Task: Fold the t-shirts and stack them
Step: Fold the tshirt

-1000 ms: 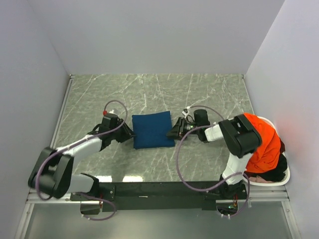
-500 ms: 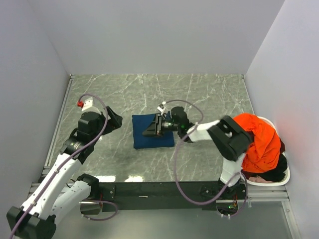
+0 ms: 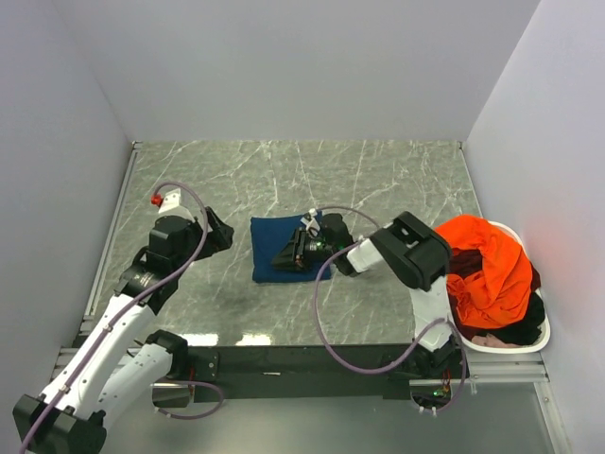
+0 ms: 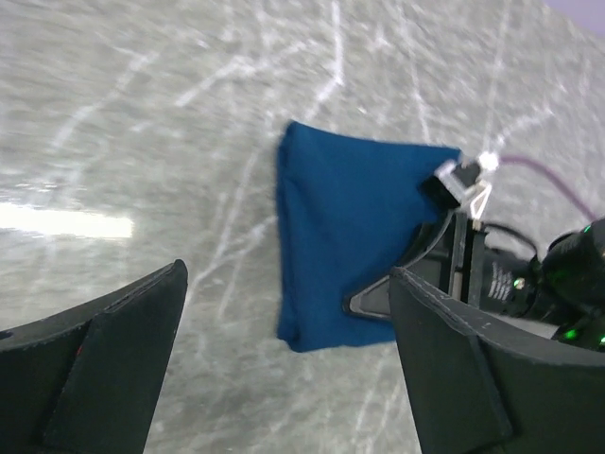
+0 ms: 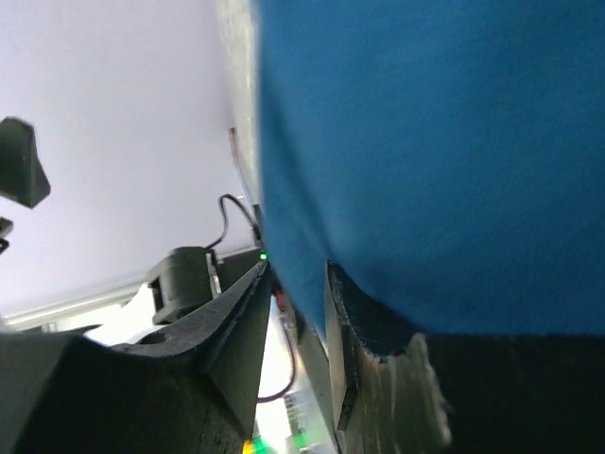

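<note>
The navy t-shirt (image 3: 272, 248) lies folded into a neat rectangle at the middle of the marbled worktop (image 3: 388, 175). It sits where it did a second ago, but the arms around it have changed. Back then both end effectors were low at its left and right edges. Since then my right end effector (image 3: 284, 257) has slid in from the right edge and now lies across the shirt, its tip near the front left part. The left end effector (image 3: 223, 233) has lifted off and pulled back to the left, barely shifting in the last half second.

In the right wrist view the navy t-shirt (image 5: 435, 142) fills most of the frame. The fingers (image 5: 241, 326) are pressed nearly together, with a lip of the blue cloth running into the slit between them. The left end effector (image 4: 288, 274) is spread wide and holds nothing, hanging above bare worktop (image 4: 142, 113) just left of the shirt.

Both the left wrist view and the overhead view show the right end effector (image 4: 364, 301) resting flat on the navy t-shirt (image 4: 340, 218). Only the overhead view shows the orange t-shirt (image 3: 487, 270), heaped over darker cloth in the white basket (image 3: 541, 335) at the right.
</note>
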Robot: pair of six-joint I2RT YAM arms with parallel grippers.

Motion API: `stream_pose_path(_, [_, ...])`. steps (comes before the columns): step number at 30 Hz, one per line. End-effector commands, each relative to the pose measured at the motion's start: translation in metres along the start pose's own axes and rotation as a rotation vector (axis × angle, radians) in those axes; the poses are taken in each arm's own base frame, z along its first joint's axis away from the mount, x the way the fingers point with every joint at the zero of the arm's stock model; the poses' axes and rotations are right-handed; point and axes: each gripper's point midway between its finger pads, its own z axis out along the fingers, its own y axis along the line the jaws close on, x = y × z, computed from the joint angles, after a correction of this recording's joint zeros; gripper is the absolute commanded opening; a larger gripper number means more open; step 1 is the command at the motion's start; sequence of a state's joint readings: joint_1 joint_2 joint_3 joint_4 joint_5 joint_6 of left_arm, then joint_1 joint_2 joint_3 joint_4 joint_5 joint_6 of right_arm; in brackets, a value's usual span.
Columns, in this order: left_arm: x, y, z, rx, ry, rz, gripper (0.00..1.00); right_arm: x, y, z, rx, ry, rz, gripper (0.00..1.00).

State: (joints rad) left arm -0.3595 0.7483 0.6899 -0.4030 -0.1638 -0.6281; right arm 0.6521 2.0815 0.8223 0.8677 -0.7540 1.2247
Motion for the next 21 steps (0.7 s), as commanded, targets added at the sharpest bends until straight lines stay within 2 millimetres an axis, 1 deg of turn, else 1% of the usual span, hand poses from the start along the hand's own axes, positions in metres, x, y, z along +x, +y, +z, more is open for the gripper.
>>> stream_pose_path(1, [0.009, -0.023, 0.006, 0.128, 0.048, -0.011, 0.93, -0.008, 0.036, -0.015, 0.039, -0.060, -0.161, 0.37])
stream_pose_path(2, [0.007, -0.031, 0.008, 0.164, 0.040, -0.024, 0.91, -0.008, 0.039, -0.020, 0.047, -0.061, -0.172, 0.37])
stream_pose_path(3, [0.017, -0.035, 0.013, 0.189, 0.073, -0.036, 0.89, -0.009, 0.055, -0.026, 0.023, -0.075, -0.204, 0.37])
stream_pose_path(4, [0.024, -0.047, 0.012, 0.250, 0.113, -0.071, 0.88, -0.012, 0.057, -0.031, 0.021, -0.085, -0.220, 0.38])
stream_pose_path(5, [0.020, -0.057, 0.016, 0.297, 0.098, -0.087, 0.86, -0.010, 0.057, -0.035, 0.020, -0.083, -0.222, 0.37])
stream_pose_path(6, [0.033, -0.058, 0.022, 0.303, 0.139, -0.102, 0.84, -0.011, 0.059, -0.040, 0.015, -0.087, -0.228, 0.38])
stream_pose_path(7, [0.038, -0.066, 0.023, 0.338, 0.163, -0.128, 0.81, -0.012, 0.063, -0.045, 0.004, -0.096, -0.243, 0.38])
stream_pose_path(8, [0.040, -0.070, 0.027, 0.361, 0.161, -0.138, 0.77, -0.013, 0.057, -0.051, 0.011, -0.105, -0.236, 0.37])
stream_pose_path(9, [0.052, -0.073, 0.033, 0.359, 0.207, -0.152, 0.76, -0.014, 0.055, -0.055, 0.012, -0.111, -0.237, 0.37])
stream_pose_path(10, [0.054, -0.079, 0.034, 0.384, 0.209, -0.155, 0.74, -0.014, 0.051, -0.057, 0.014, -0.112, -0.233, 0.37])
stream_pose_path(11, [0.061, -0.079, 0.038, 0.386, 0.226, -0.161, 0.69, -0.017, 0.043, -0.064, 0.014, -0.120, -0.224, 0.37])
stream_pose_path(12, [0.068, -0.083, 0.043, 0.397, 0.237, -0.162, 0.65, -0.016, 0.036, -0.065, 0.020, -0.118, -0.212, 0.37])
stream_pose_path(14, [0.079, -0.086, 0.047, 0.410, 0.266, -0.178, 0.56, -0.018, 0.020, -0.072, 0.029, -0.133, -0.192, 0.37])
stream_pose_path(15, [0.094, -0.082, 0.053, 0.402, 0.295, -0.184, 0.52, -0.019, 0.007, -0.072, 0.044, -0.132, -0.170, 0.36])
stream_pose_path(16, [0.102, -0.080, 0.056, 0.397, 0.320, -0.203, 0.44, -0.018, -0.002, -0.073, 0.052, -0.132, -0.148, 0.36])
stream_pose_path(17, [0.115, -0.071, 0.059, 0.372, 0.351, -0.212, 0.40, -0.018, -0.009, -0.075, 0.046, -0.138, -0.144, 0.36])
stream_pose_path(18, [0.130, -0.062, 0.064, 0.337, 0.385, -0.221, 0.35, -0.019, -0.025, -0.075, 0.063, -0.134, -0.103, 0.36])
stream_pose_path(19, [0.136, -0.058, 0.067, 0.318, 0.394, -0.244, 0.27, -0.018, -0.032, -0.076, 0.066, -0.132, -0.089, 0.35])
stream_pose_path(20, [0.150, -0.045, 0.068, 0.278, 0.417, -0.253, 0.23, -0.019, -0.040, -0.078, 0.068, -0.140, -0.075, 0.35])
stream_pose_path(21, [0.159, -0.036, 0.072, 0.242, 0.431, -0.263, 0.21, -0.022, -0.055, -0.081, 0.083, -0.153, -0.029, 0.35])
